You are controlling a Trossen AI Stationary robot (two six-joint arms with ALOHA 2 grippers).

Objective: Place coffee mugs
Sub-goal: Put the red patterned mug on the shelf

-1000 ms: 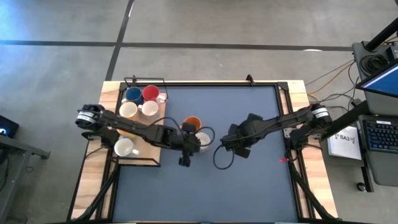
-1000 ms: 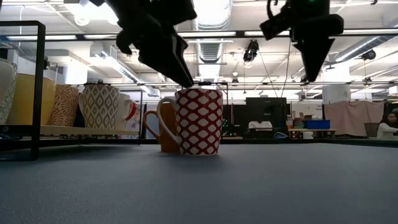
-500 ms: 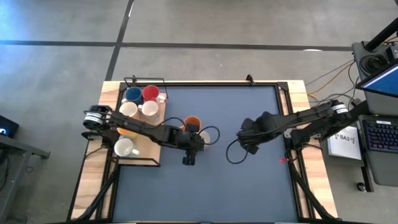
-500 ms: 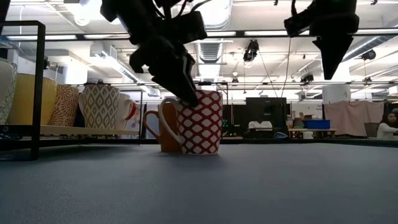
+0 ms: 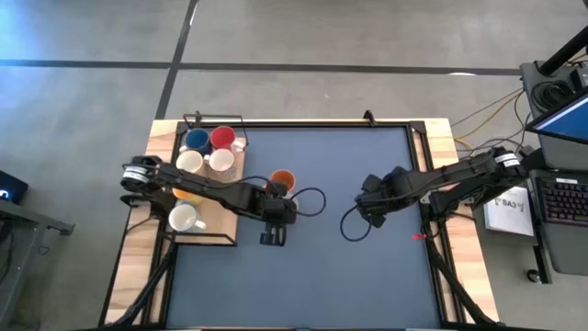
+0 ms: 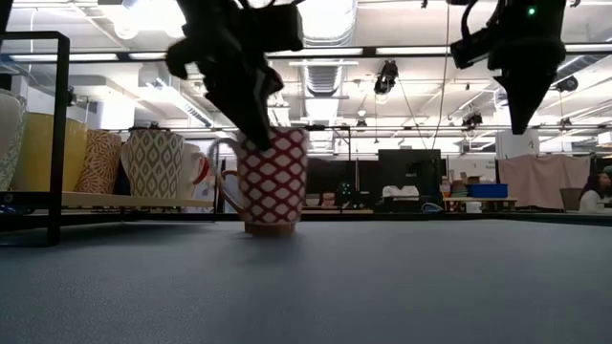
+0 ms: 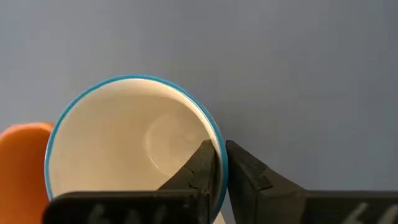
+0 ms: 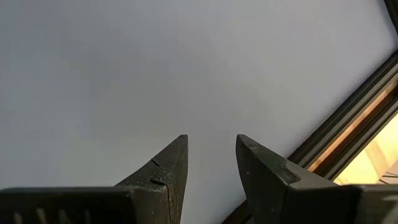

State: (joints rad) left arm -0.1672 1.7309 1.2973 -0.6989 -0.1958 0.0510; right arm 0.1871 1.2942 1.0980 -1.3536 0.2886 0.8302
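A mug with a red-and-white lattice pattern (image 6: 274, 180), blue-rimmed and white inside (image 7: 118, 143), is near the table's middle, upright, its handle (image 6: 222, 177) to one side. My left gripper (image 5: 273, 219) (image 6: 251, 124) is shut on its rim. An orange mug (image 5: 283, 179) (image 7: 18, 162) stands right beside it, on its far side. Several more mugs sit on the rack (image 5: 234, 241) at the left. My right gripper (image 5: 369, 208) (image 8: 211, 152) hangs open above bare table toward the right, with nothing between its fingers. My left gripper pinches the patterned mug's rim wall (image 7: 217, 146), one finger inside the cup and one outside. The fingers come from above, slanting down. The mug stays upright; whether its base is on the table or just off it, I cannot tell.
The rack holds a blue mug (image 5: 197, 141), a red mug (image 5: 221, 138) and white mugs (image 5: 185, 218); patterned mugs (image 6: 153, 162) stand on its shelf in the low view. A dark frame rail (image 8: 348, 118) borders the mat at the right. Open mat lies between the arms.
My left gripper has tipped steeper and shut on the patterned mug's rim. The mug has shifted sideways and now covers the orange mug in the low view. My right gripper has drawn back toward the table's right edge, still open.
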